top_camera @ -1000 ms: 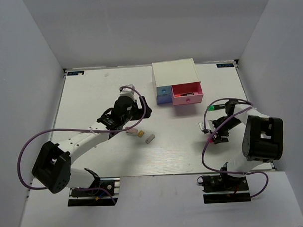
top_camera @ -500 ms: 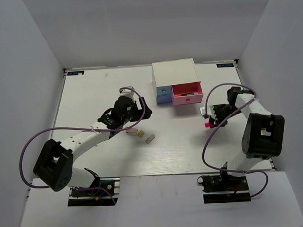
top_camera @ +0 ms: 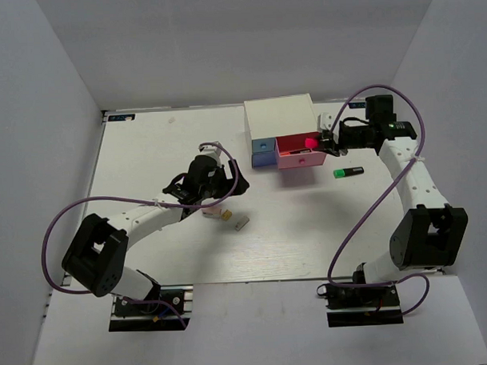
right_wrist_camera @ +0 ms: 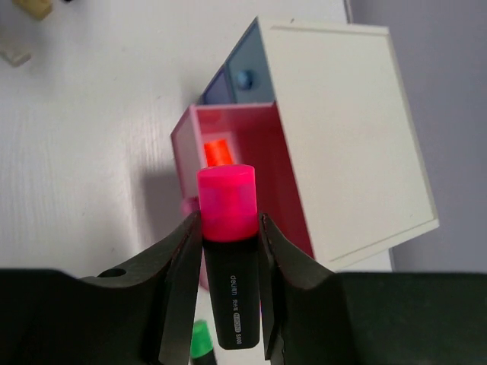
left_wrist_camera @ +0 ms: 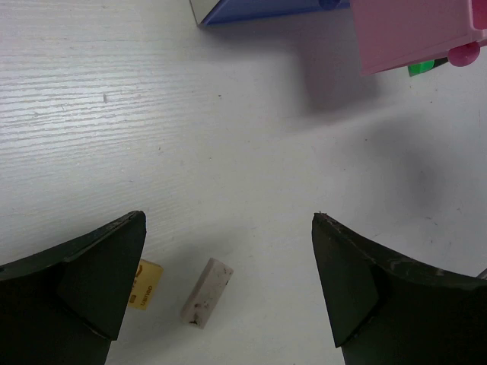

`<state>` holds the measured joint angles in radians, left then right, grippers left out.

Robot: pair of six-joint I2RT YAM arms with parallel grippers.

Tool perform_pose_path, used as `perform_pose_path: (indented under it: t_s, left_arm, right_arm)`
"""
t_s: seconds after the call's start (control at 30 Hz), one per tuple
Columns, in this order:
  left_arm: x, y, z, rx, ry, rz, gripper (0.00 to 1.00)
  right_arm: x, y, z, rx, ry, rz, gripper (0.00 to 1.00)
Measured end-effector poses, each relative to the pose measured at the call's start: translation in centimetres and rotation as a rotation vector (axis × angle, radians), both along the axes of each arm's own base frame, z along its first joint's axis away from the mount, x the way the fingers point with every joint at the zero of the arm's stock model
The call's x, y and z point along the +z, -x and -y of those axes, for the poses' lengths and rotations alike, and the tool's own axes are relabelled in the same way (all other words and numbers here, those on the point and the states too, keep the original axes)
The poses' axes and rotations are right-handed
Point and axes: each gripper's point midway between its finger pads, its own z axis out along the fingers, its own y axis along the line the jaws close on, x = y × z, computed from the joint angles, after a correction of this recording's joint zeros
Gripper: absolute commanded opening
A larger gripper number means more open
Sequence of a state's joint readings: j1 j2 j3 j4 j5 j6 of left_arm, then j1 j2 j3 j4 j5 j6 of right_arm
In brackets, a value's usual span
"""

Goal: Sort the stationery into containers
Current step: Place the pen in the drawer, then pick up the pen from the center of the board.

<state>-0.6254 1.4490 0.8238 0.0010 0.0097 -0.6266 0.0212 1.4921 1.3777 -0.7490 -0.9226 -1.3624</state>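
My right gripper is shut on the pink-capped black highlighter and holds it above the open pink drawer. An orange-capped highlighter lies inside that drawer. The light blue drawer and the periwinkle drawer are shut in the white cabinet. My left gripper is open above the tan eraser and grey eraser. A pink eraser shows partly under it.
A green-capped highlighter lies on the table right of the pink drawer; it also shows in the left wrist view. White walls close in the table on three sides.
My right gripper has carried the pink-capped highlighter from the near right of the table up and back to above the pink drawer. My left gripper shifted slightly towards the erasers.
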Motion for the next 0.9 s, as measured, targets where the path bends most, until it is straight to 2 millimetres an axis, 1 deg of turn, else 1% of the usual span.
perform_pose_path:
  t_s: [0.07,0.1,0.17,0.27,0.3,0.33,0.37,0.4,0.5,0.6,0.63,0.7,0.73,0.8,0.83,0.9]
  left_arm:
    - [0.0,0.1,0.1,-0.006,0.003,-0.002,1.00]
    - [0.0,0.1,0.2,-0.008,0.006,-0.002,1.00]
    - [0.1,0.1,0.2,-0.011,0.010,0.000,1.00]
    - [0.1,0.1,0.3,-0.015,0.012,-0.001,1.00]
    - [0.1,0.1,0.3,-0.016,0.013,-0.001,1.00]
    - [0.1,0.1,0.3,-0.017,0.014,-0.001,1.00]
    - [0.2,0.1,0.4,-0.017,0.015,-0.002,1.00]
    - [0.1,0.2,0.4,-0.017,0.015,-0.002,1.00]
    - [0.2,0.2,0.4,-0.020,0.018,-0.001,1.00]
    - [0.3,0.1,0.5,-0.023,0.023,0.003,1.00]
    - [0.3,0.1,0.6,-0.023,0.024,0.004,1.00]
    - [0.4,0.1,0.6,-0.023,0.025,0.006,1.00]
    - [0.4,0.1,0.6,-0.024,0.025,0.005,1.00]
    - [0.4,0.1,0.6,-0.024,0.025,0.005,1.00]
    - [0.4,0.1,0.6,-0.024,0.025,0.005,1.00]
    - [0.4,0.1,0.6,-0.025,0.026,0.004,1.00]
  right_arm:
    - [0.5,-0.8,-1.0,-0.001,-0.019,0.016,0.13]
    - [0.5,-1.3,-1.5,-0.001,-0.024,0.026,0.15]
    - [0.2,-2.3,-2.4,0.001,-0.027,0.032,0.18]
    - [-1.0,-3.6,-3.4,0.001,-0.022,0.023,0.43]
    - [-1.6,-3.8,-3.5,-0.001,-0.019,0.011,0.62]
    - [-2.0,-4.0,-3.6,-0.005,-0.016,0.003,0.70]
    - [-2.3,-4.2,-3.7,-0.005,-0.013,-0.002,0.73]
    - [-2.5,-4.3,-3.7,-0.011,-0.012,-0.007,0.73]
    - [-2.2,-4.9,-3.7,-0.033,-0.017,0.001,0.70]
    - [-1.0,-5.9,-3.5,-0.080,-0.041,0.038,0.64]
    - [-0.5,-6.2,-3.3,-0.100,-0.047,0.053,0.57]
    - [0.7,-6.5,-2.7,-0.144,-0.060,0.087,0.44]
    - [1.3,-6.6,-2.3,-0.166,-0.067,0.097,0.33]
    - [2.5,-7.0,-1.3,-0.214,-0.082,0.118,0.26]
    - [2.9,-7.2,-0.5,-0.241,-0.086,0.124,0.18]
    - [3.3,-7.6,1.4,-0.298,-0.087,0.123,0.12]
